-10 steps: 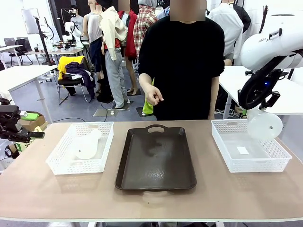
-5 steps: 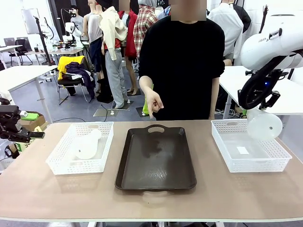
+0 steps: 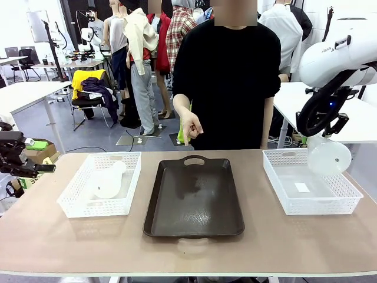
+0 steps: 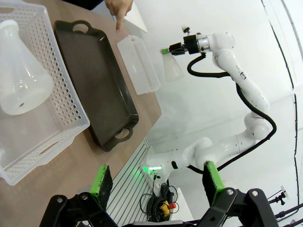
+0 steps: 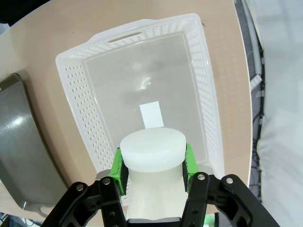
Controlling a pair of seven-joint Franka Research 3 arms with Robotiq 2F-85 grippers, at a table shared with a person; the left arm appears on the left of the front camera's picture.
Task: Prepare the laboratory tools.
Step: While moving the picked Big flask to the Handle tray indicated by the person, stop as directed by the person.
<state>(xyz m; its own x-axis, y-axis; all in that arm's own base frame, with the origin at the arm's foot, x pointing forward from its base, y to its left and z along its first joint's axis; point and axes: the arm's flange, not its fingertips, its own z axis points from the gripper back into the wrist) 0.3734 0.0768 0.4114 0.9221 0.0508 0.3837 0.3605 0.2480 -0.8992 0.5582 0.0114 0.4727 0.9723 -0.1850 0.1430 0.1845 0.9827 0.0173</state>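
One translucent white conical flask (image 3: 328, 156) hangs above the right white basket (image 3: 277, 183), its round base turned toward the front camera. My right gripper (image 3: 320, 134) is shut on its neck. The right wrist view shows the flask's top (image 5: 151, 146) clamped between the green pads (image 5: 189, 158), with the basket's wall (image 5: 80, 104) below. The left wrist view shows the same flask (image 4: 171, 70) and right gripper (image 4: 173, 48) farther off. A second flask (image 3: 109, 180) (image 4: 21, 75) lies on its side in the left basket (image 3: 76, 184) (image 4: 71, 94). My left gripper (image 3: 42, 168) (image 4: 157, 182) stays open off the table's left edge.
A dark brown tray (image 3: 194, 197) (image 4: 94, 75) lies between the baskets. A person in black stands at the far side, one hand (image 3: 189, 127) (image 4: 118, 7) pointing down just behind the tray's far handle. Bare tabletop runs along the near edge.
The person's hand dipped with a finger pointing down at the tray. Both arms and the held flask have stayed still.
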